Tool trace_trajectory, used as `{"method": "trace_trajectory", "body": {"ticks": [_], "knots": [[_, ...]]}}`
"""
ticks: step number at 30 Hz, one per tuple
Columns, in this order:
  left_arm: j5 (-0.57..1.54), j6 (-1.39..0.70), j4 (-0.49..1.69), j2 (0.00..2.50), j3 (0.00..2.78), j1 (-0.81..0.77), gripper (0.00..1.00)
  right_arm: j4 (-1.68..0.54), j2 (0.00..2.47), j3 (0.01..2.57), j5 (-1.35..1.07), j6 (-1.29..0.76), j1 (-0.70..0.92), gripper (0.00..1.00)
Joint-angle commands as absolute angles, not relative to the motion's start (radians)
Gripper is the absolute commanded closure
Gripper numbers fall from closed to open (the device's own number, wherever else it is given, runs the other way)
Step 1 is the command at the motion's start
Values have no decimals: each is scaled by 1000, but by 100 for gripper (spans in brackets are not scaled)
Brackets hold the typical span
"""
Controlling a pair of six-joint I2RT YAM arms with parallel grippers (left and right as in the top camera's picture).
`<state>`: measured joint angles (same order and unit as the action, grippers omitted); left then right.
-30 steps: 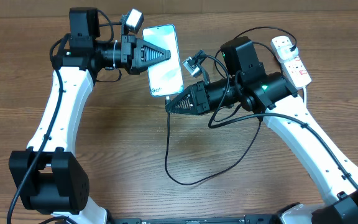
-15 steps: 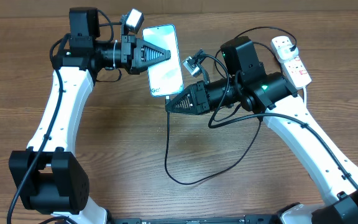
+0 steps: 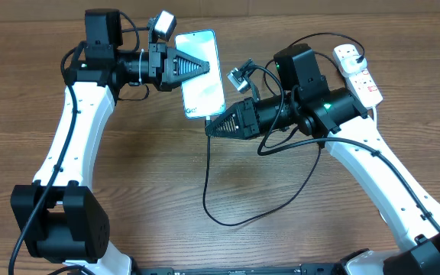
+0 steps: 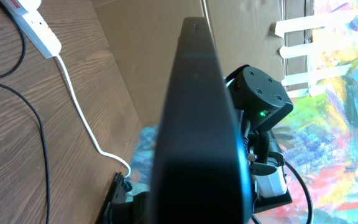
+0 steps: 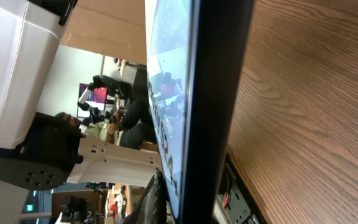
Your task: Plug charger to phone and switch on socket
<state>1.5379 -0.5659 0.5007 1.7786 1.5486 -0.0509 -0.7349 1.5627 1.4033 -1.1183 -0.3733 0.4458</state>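
At the far middle of the table (image 3: 143, 191), the phone (image 3: 205, 84) is held by the left gripper (image 3: 203, 67). The gripper is pinched on the phone's left edge, with the light blue screen facing up and the lettered end nearest. Right at that near end sits the right gripper (image 3: 211, 130), pressed together on what looks like the connector tip of the charger (image 3: 207, 179). The black cable drops from it, loops toward the near side and swings back right toward the socket (image 3: 360, 75) at the far right. From above it cannot be told whether the tip touches the port or sits just short of it, and both wrist views show only the phone edge-on. So this reads as the plugging-in step, mid-alignment. The next move likely calls for a fine, straight push of the tip along the phone's length into the port, with the left arm bracing against it. After that, the socket's switch waits, and a black plug appears seated in its far outlet.
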Motion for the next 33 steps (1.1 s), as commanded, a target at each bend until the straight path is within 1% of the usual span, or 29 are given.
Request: {"method": "trace_trajectory", "body": {"ticks": [1, 17, 33], "knots": [[1583, -535, 497, 1778, 1555, -57, 96, -731, 1568, 1422, -1119, -374, 440, 95], [1583, -535, 497, 1778, 1555, -58, 96, -734, 1596, 1422, -1132, -374, 443, 95], [1583, -526, 497, 1778, 1555, -60, 96, -727, 1596, 1422, -1211, -374, 443, 95]]}}
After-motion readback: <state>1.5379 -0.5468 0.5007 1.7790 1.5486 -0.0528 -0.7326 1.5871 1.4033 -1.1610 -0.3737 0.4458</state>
